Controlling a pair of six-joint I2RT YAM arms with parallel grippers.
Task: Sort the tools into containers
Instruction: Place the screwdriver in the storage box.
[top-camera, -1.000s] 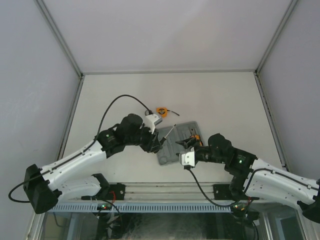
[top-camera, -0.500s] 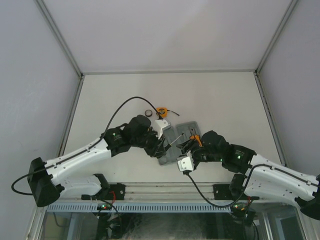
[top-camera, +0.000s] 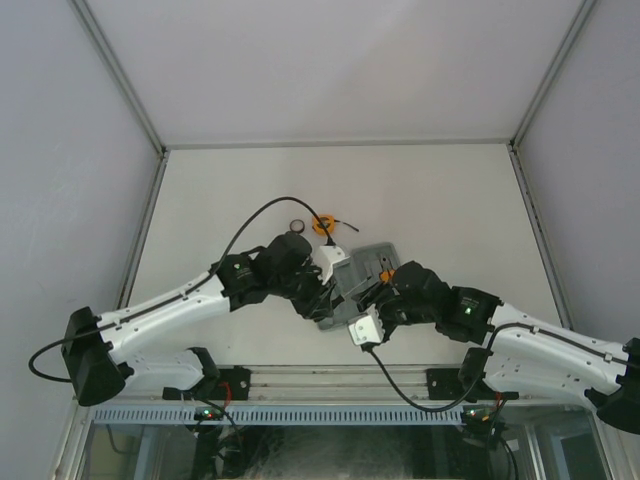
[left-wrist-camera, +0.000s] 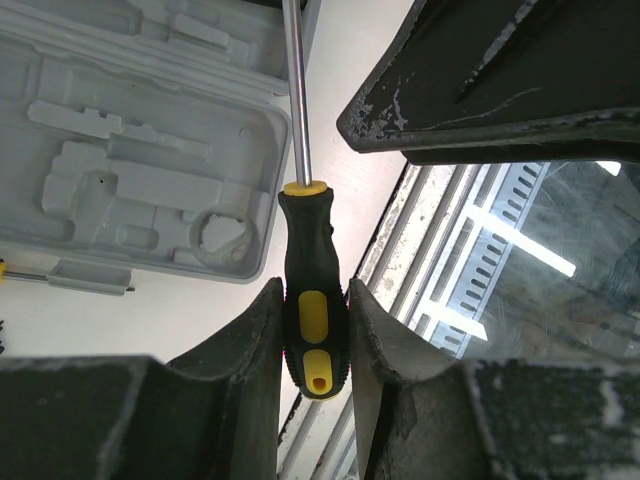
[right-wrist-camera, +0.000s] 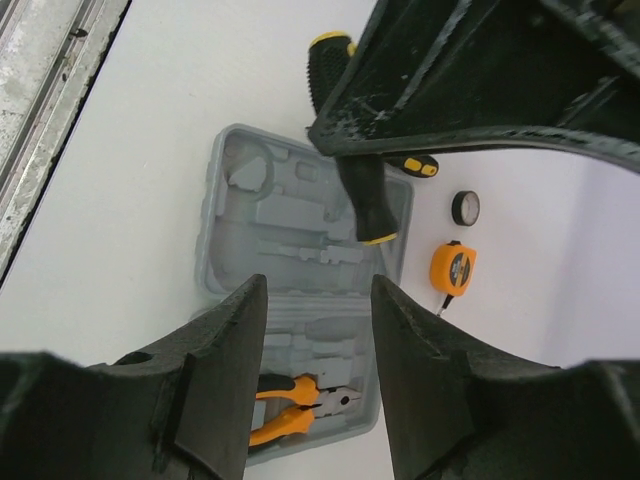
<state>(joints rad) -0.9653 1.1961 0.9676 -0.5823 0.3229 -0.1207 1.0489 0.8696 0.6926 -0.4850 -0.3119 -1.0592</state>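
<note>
While both arms crowd over it in the top view, grey case (top-camera: 368, 262) lies open and flat on table (top-camera: 430, 195), near the front edge, much of it hidden under the two wrists. Right wrist view shows it better: two hinged halves, moulded recesses facing up. Pliers (right-wrist-camera: 292, 396), orange-and-black handles, lie in the half nearer that camera. Other half shows recesses only where it is not covered. Left gripper (left-wrist-camera: 313, 300) pinches a screwdriver (left-wrist-camera: 315, 325) by its black-and-yellow handle, pads tight on both sides, steel shaft pointing away past the case's rounded corner. From the right wrist, that finger and the held handle hang across the far half of the case and block part of it. Right gripper (right-wrist-camera: 318, 300) hovers above the case with fingers spread, nothing between them. Second screwdriver (right-wrist-camera: 418, 166): only its yellow-and-black end shows, just beside the case's far rim, the rest hidden behind the left finger. Beyond it, on bare table, black ring (right-wrist-camera: 465, 207) and orange tape measure (right-wrist-camera: 452, 268) sit close together, apart from the case.
</note>
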